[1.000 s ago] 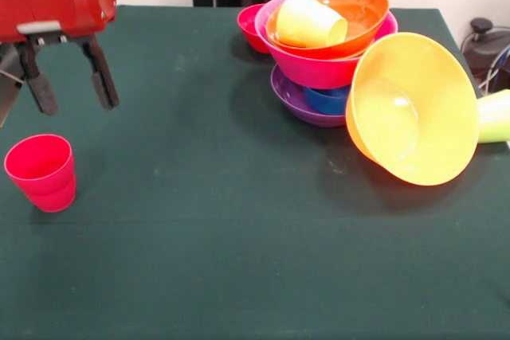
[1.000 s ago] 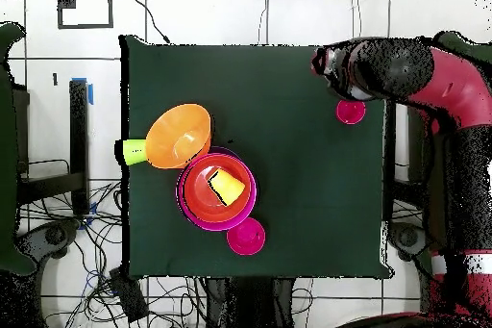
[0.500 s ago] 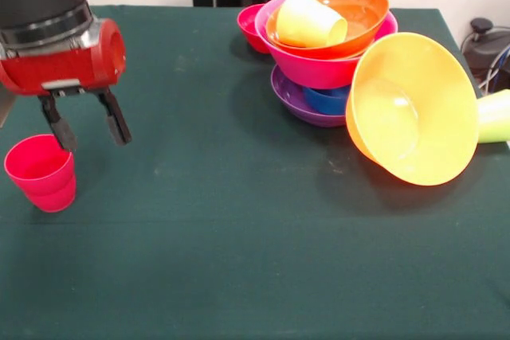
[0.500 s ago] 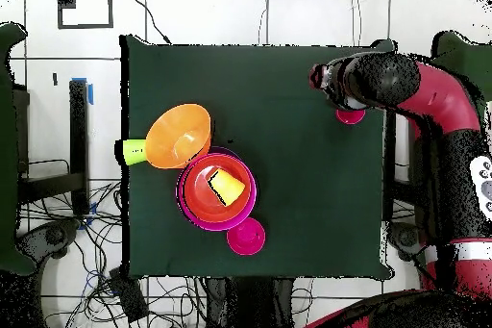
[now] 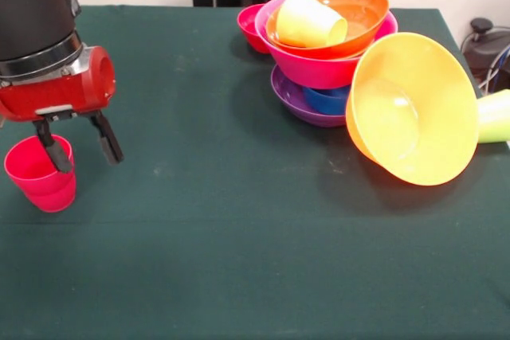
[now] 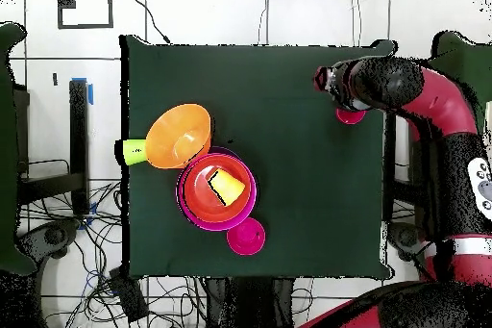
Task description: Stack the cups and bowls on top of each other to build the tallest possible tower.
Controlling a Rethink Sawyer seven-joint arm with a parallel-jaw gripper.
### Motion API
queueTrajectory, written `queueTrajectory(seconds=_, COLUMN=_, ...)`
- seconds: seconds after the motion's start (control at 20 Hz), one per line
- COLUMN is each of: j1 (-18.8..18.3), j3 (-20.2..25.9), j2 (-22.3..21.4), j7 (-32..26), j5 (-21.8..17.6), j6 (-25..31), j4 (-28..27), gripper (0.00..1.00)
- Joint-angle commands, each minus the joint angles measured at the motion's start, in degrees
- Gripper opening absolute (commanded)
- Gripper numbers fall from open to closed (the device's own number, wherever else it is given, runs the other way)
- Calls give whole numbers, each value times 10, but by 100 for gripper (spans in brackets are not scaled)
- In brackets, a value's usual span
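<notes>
**Gripper at the red cup**

We see the gripper [image 5: 78,149] spread wide, holding nothing, both fingers above and beside the red cup [image 5: 40,174]; the tower [image 5: 325,45] stands well apart from that cup, the light orange bowl [image 5: 414,109] tilted against it.

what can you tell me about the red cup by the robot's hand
The red cup is a small glossy plastic tumbler, pinkish red, with a stepped wall, standing upright and open-mouthed on the green table near its edge, apart from the bowls. The hand is open right at it: both fingers hang higher than the rim, off to the cup's side. Nothing shows inside it.
</notes>
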Motion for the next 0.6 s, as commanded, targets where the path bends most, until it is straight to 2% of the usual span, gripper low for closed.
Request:
queueTrajectory(seconds=0.05, j1=6, j3=11, j2=-18, j7=-185, j5=-42, j6=36, j4=-27, gripper=100)
queueTrajectory(seconds=0.35, j1=5, j3=5, j2=-56, j7=-160, j5=-36, j6=38, j4=3, gripper=100)
queueTrajectory(seconds=0.6, j1=3, j3=1, j2=-63, j7=-155, j5=-37, j6=33, j4=16, gripper=100)
